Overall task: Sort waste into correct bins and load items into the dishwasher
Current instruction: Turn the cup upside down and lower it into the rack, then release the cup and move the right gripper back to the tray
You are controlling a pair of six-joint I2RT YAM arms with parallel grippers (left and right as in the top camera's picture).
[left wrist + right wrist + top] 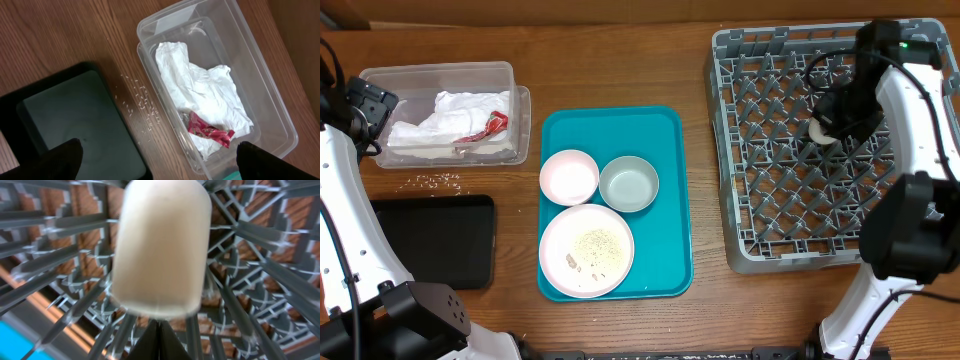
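While the right gripper (pixel 158 332) hangs over the middle of the rack (pixel 719 150), its jaws are together. The cup (pixel 160 250) lies straight ahead of the tips, its long axis in line with them, low among the pegs. I cannot tell whether the tips pinch its rim or merely touch it. The cup looks all but placed. The left gripper (pixel 159 147) stands wide apart, holding nothing, above the tub (pixel 265 95) with the napkins (pixel 200 95) at the far left. The plate (pixel 586 250), pink bowl (pixel 569 176) and grey bowl (pixel 628 183) wait on the teal tray (pixel 665 200), left of the rack and roughly between the arms.
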